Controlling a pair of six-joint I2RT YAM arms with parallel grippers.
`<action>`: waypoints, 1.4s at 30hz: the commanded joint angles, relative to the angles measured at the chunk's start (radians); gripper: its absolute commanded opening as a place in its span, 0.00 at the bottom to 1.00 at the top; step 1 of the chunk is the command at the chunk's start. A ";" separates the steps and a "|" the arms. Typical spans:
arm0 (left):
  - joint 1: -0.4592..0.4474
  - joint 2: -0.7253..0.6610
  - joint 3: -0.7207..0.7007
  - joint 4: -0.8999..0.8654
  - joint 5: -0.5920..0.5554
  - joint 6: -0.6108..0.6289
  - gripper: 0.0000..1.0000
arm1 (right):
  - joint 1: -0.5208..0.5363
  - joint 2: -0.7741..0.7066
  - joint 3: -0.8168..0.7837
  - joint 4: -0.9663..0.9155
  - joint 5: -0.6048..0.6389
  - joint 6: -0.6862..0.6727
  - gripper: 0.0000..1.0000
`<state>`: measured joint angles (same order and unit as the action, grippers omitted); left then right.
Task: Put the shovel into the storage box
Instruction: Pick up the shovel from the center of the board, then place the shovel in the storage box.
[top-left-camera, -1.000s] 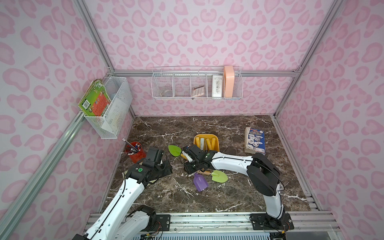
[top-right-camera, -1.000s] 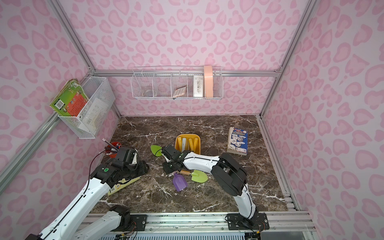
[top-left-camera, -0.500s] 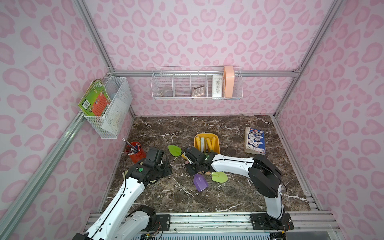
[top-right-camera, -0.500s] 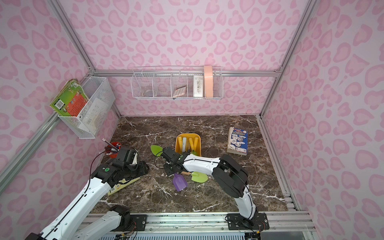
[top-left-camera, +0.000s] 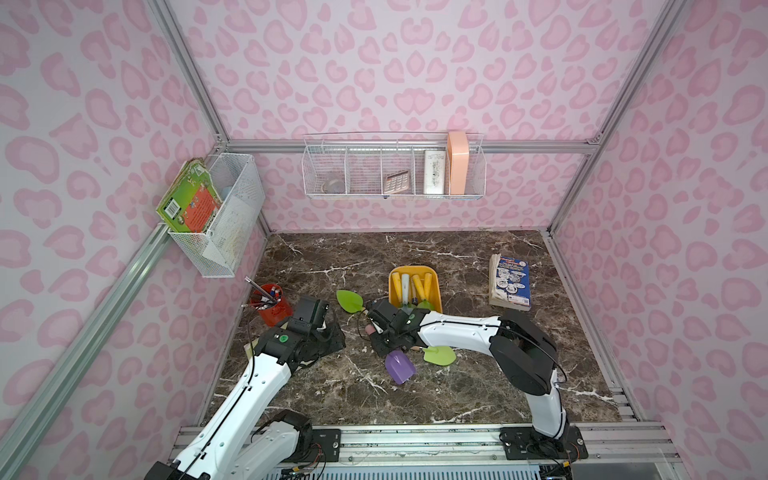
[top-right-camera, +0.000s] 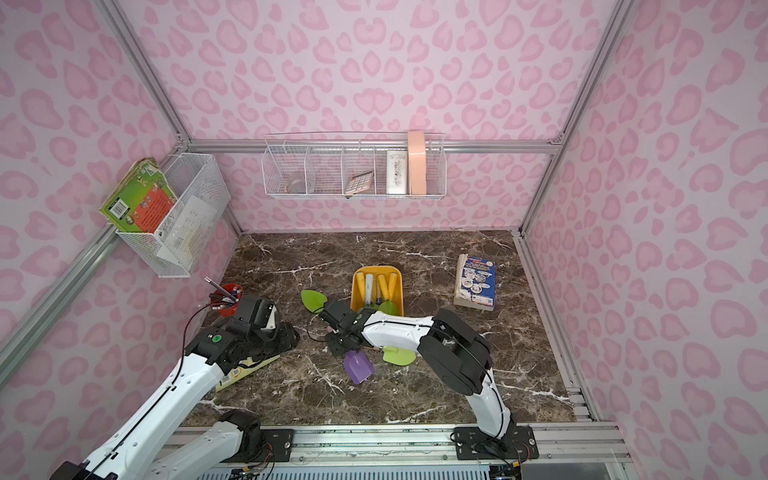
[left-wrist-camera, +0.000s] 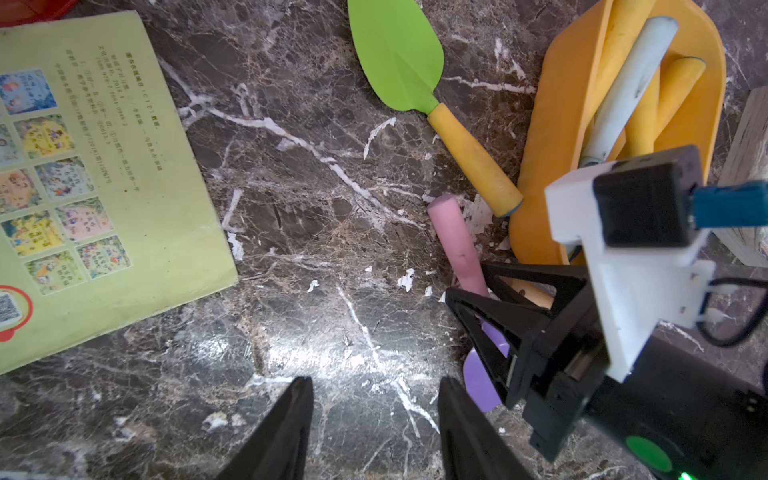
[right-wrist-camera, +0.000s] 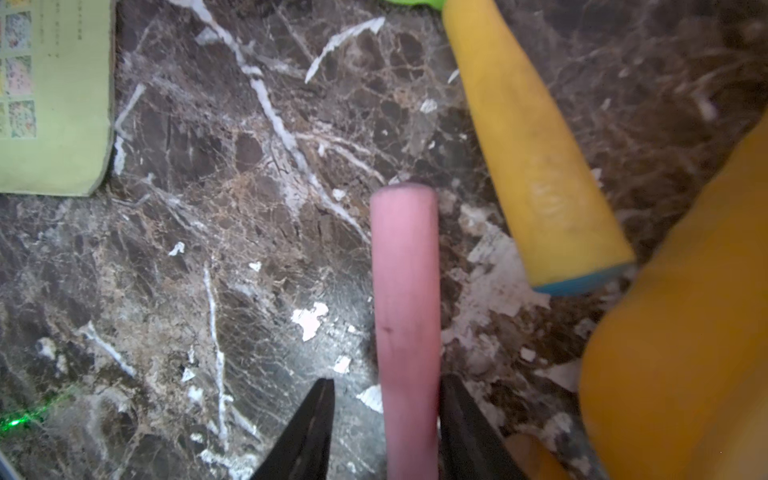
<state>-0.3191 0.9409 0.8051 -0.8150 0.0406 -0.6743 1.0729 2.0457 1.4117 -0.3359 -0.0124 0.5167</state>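
The right gripper (right-wrist-camera: 387, 378) has sunk a little lower over the last second and its jaws have begun to draw in. They now straddle the pink handle (right-wrist-camera: 405, 270) of the purple shovel (top-left-camera: 400, 366); one finger lies against the handle, while a sliver of desk (top-left-camera: 332, 257) still shows on the other side. So they are apart and not yet clamped. The shovel itself has not stirred and lies flat on the desk, its blade toward the robot's base and its handle end pointing to the back left, past the left side of the storage box (top-left-camera: 413, 269), which sits just beyond the gripper. The box already holds several shovels (top-left-camera: 409, 286). A green shovel with a yellow handle (left-wrist-camera: 399, 62) lies beside it, its handle end close to the box wall, and a second green shovel (top-left-camera: 439, 354) lies near the purple blade. This looks like the closing stage of the grasp, with lift and carry still to come. The left gripper (left-wrist-camera: 376, 382) has stayed put, jaws apart over bare desk beside a green picture book (left-wrist-camera: 104, 166).
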 joint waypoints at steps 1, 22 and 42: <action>0.000 -0.005 -0.003 0.002 0.005 0.002 0.54 | 0.002 0.005 -0.004 -0.013 0.007 0.001 0.43; 0.000 -0.002 0.009 0.007 0.030 -0.011 0.54 | -0.007 -0.066 -0.009 -0.001 -0.022 0.001 0.13; 0.000 0.021 -0.014 0.043 0.106 -0.033 0.53 | -0.272 -0.272 -0.023 0.013 -0.044 0.025 0.14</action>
<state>-0.3191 0.9619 0.7967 -0.7845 0.1276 -0.7033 0.8345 1.7741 1.3758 -0.3241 -0.0818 0.5312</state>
